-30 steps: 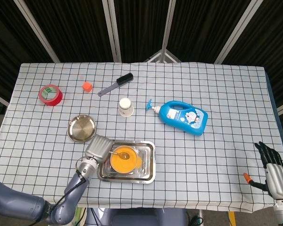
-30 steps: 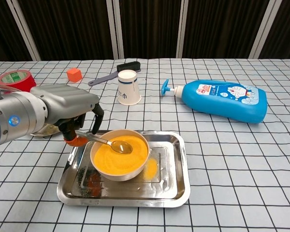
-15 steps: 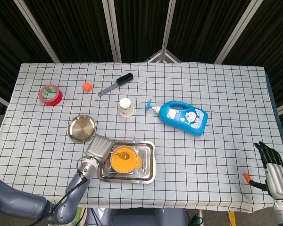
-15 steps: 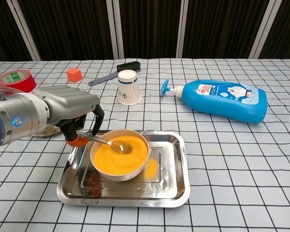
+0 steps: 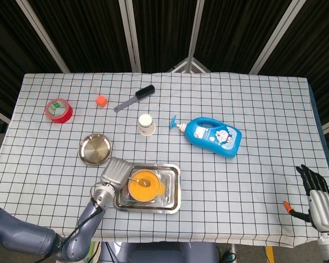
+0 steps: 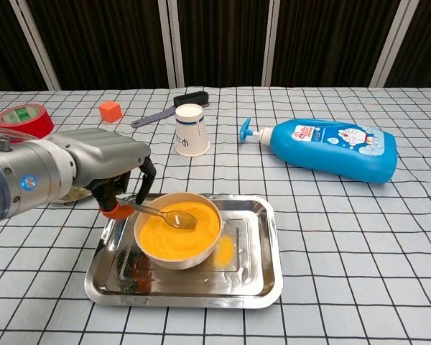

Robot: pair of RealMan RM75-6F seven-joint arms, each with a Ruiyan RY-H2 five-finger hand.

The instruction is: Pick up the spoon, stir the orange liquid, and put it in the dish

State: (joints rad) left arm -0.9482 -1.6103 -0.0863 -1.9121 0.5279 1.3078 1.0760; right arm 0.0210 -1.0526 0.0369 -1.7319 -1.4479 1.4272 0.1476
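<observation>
While the left hand (image 6: 111, 176) has barely shifted, still pinching the spoon (image 6: 165, 215) in the bowl of orange liquid (image 6: 178, 228), stirring continues; right hand (image 5: 321, 204) open, idle

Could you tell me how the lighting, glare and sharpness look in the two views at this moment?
Head view: even overhead light, soft short shadows, everything sharp, background black. Chest view: the steel tray shows bright reflections along its rim, the spoon glints over the orange liquid, the left hand near the lens looks large but crisp; no motion blur.
</observation>
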